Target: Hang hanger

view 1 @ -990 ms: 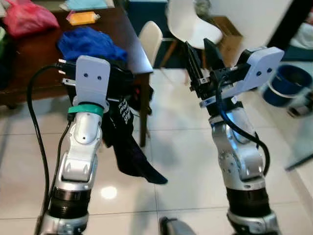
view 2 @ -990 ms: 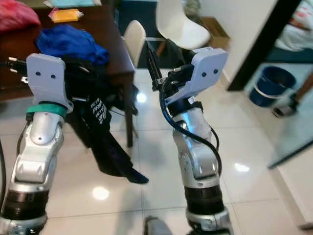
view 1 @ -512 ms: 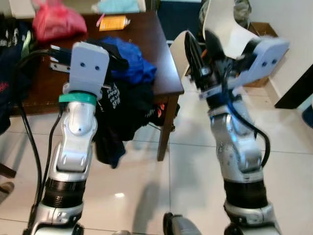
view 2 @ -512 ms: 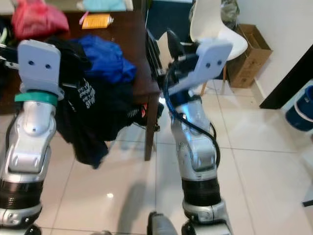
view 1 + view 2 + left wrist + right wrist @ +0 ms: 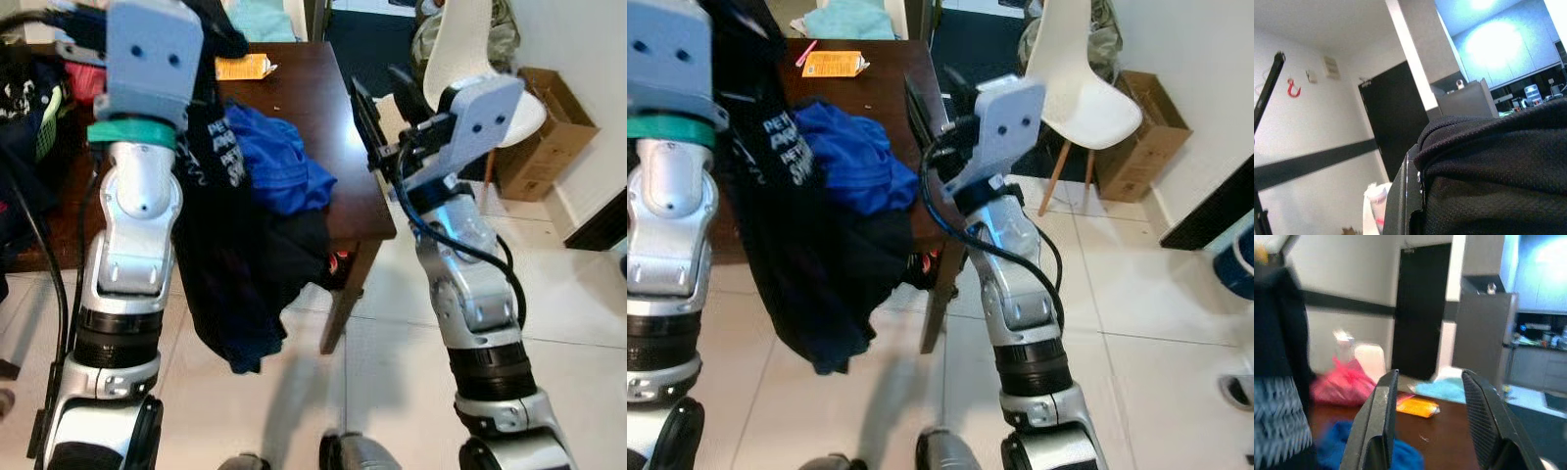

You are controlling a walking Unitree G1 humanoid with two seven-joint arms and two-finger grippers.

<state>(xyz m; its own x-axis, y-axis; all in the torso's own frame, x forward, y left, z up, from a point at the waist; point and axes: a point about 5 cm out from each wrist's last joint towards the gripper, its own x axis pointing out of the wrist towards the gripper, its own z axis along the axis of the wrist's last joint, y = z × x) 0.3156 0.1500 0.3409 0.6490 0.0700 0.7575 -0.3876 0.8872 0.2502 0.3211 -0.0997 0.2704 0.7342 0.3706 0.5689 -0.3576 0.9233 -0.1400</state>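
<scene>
The hanger itself we cannot make out; what we see is the black garment (image 5: 230,264) that it should carry, hanging from the raised left arm, in front of the dark wooden table (image 5: 313,108). In the left wrist view the black cloth (image 5: 1498,171) lies directly over the left gripper, so we cannot tell whether its fingers are clenched. The right gripper (image 5: 1432,421) is released, its two fingers well apart with nothing between them, held up over the table edge near the blue cloth (image 5: 279,162).

We judge that we are carrying the load toward a place to hang it. To do this well, we should keep the left arm high so the hem stays off the floor and away from the table leg. The free right gripper can steady the cloth if needed. A red hook (image 5: 1293,88) is on the wall, but we cannot say it is the goal.
</scene>
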